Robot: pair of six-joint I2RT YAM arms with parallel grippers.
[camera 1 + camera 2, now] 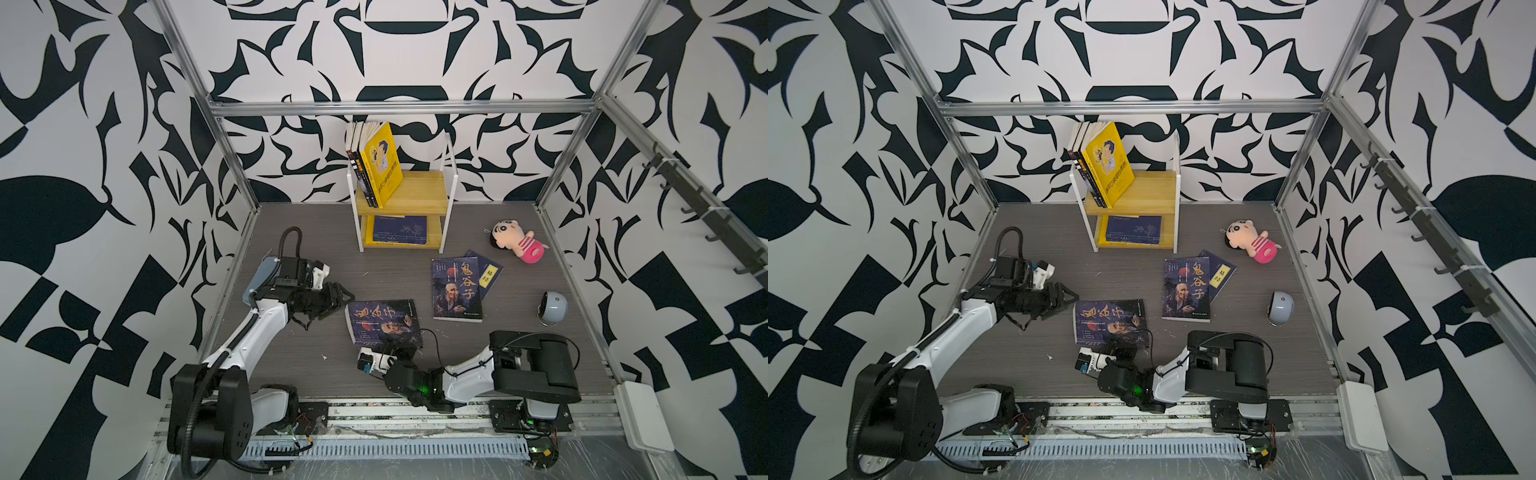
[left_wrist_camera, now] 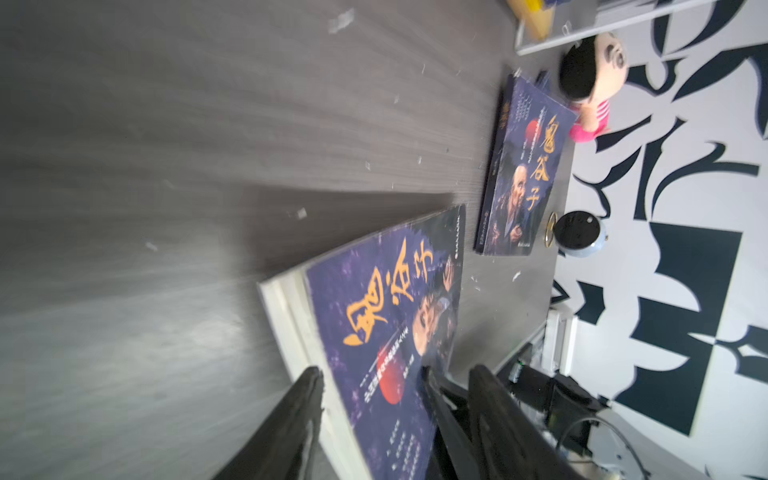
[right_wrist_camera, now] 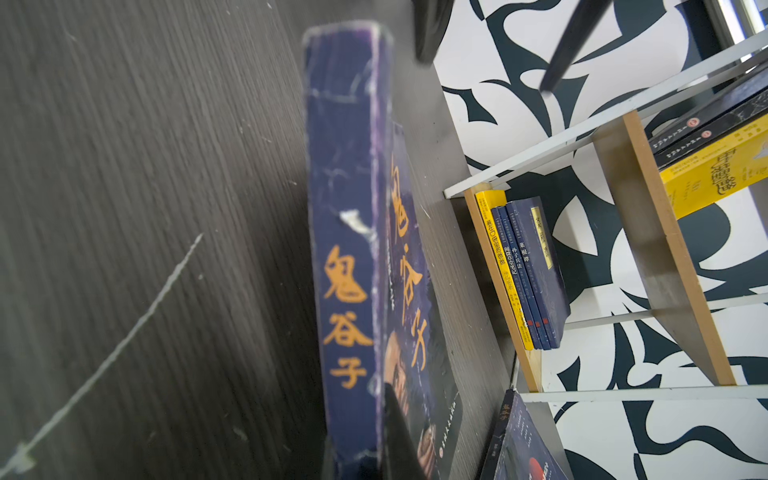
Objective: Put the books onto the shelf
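Right hand (image 1: pixel 398 348) clamps book (image 1: pixel 380 320); doll (image 1: pixel 517 243) beyond.

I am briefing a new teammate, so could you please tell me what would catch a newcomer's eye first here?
The bold black-and-white patterned walls dominate every side. At the back, a yellow cartoon book leans on the top tier of the shelf, and a pink plush doll lies further right.

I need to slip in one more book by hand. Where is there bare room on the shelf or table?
Free: the upper board right of the leaning books; the table between the shelf and the near book. Crowded: the lower tier's flat stack; on the right, two overlapping books, doll, round gadget.
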